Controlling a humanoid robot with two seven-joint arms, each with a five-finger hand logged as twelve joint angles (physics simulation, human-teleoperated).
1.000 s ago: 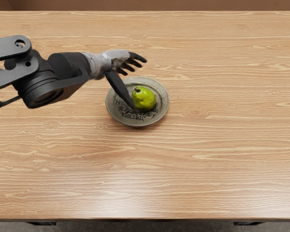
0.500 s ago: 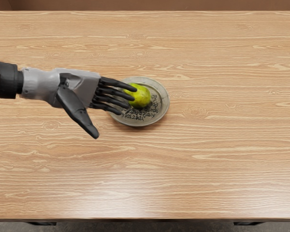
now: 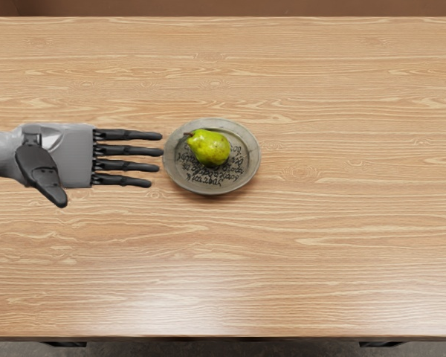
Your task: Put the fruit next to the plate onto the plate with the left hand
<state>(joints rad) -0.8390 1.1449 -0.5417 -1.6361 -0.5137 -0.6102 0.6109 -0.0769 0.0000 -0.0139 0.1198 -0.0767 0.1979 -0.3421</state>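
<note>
A green pear (image 3: 208, 146) lies on its side on the round grey plate (image 3: 244, 169), in the plate's upper half, stem pointing left. My left hand (image 3: 97, 156) comes in from the left edge and hovers flat just left of the plate. Its fingers (image 3: 130, 151) are stretched straight toward the plate, thumb hanging down, and it holds nothing. A small gap separates the fingertips from the plate rim. The right arm is out of view.
The wooden table (image 3: 320, 245) spans the whole view, with its front edge near the bottom of the picture and its back edge along the top.
The left hand has pulled back to the left, away from the pear, and flattened out with its fingers straight. The pear stays on the plate, now lying on its side.
</note>
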